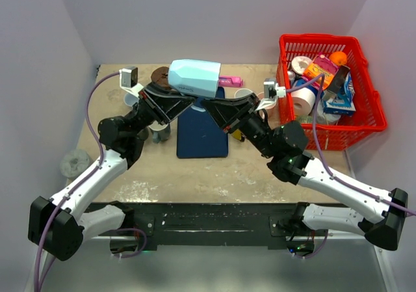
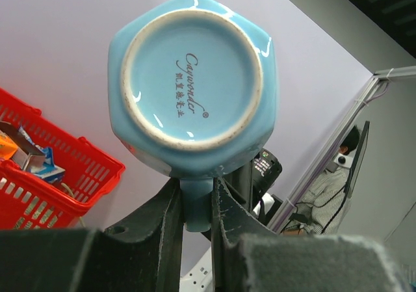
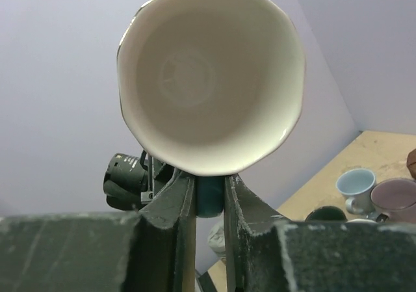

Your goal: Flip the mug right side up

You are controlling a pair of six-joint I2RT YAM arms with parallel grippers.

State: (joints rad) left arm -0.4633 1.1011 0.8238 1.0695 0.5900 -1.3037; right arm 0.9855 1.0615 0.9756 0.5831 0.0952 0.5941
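Landmark: blue mat [image 1: 201, 136] | mug [image 1: 195, 77] aloft over mat's far end, long axis level, base toward left arm, mouth toward right arm | left gripper [image 2: 197, 191] and right gripper [image 3: 209, 188] both pinched on handle [image 2: 197, 217] | judged: mouth end must swing up.

The top view looks down on the table [image 1: 260, 175]; the wrist views, close up, share the blue mug [image 1: 195, 77] from opposite ends.
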